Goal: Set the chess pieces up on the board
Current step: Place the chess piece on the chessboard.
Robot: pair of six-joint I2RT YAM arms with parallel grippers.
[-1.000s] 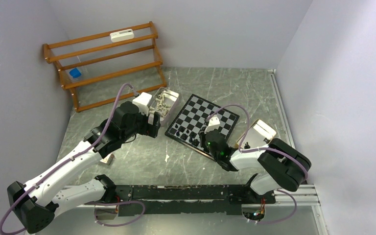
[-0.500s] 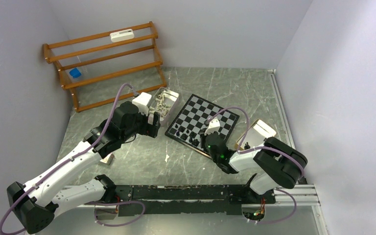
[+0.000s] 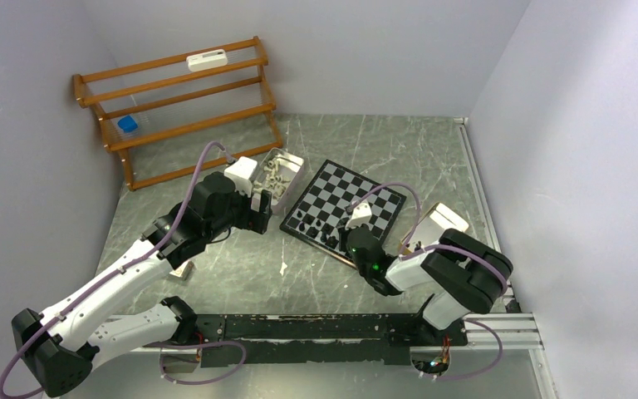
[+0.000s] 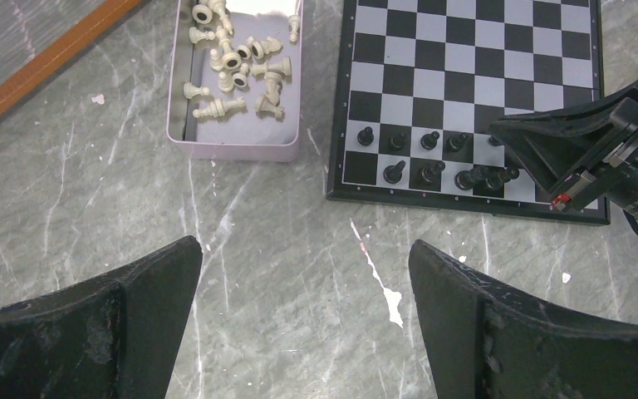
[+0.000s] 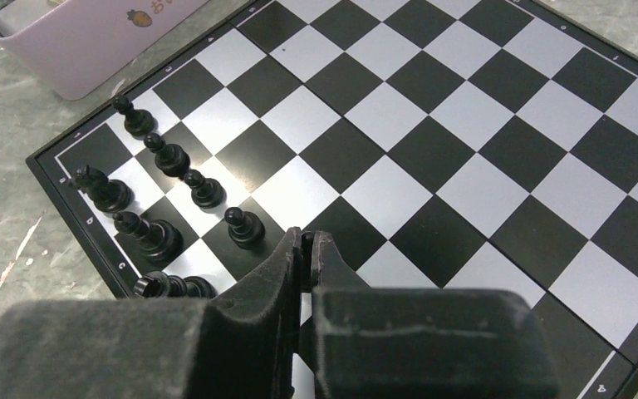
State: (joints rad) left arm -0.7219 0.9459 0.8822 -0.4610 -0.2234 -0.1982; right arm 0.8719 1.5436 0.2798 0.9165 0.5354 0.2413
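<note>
Top view: board (image 3: 357, 193) lies mid-table, turned at angle. Black chess pieces (image 3: 311, 226) clustered along its near-left edge. Right gripper (image 3: 350, 231) over that edge. Left gripper (image 3: 258, 216) beside tray (image 3: 297, 166) of cream pieces (image 3: 277, 170).

Left wrist view: fingers (image 4: 133, 316) spread wide, released, nothing between; marble table (image 4: 91, 208) below.

Right wrist view: fingers (image 5: 266, 274) clenched together, no piece visible between; tips over board just beside black pieces.

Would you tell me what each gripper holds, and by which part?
Nothing that shows: the left gripper is open and empty, the right gripper shut above the board with nothing visible between its fingers.
</note>
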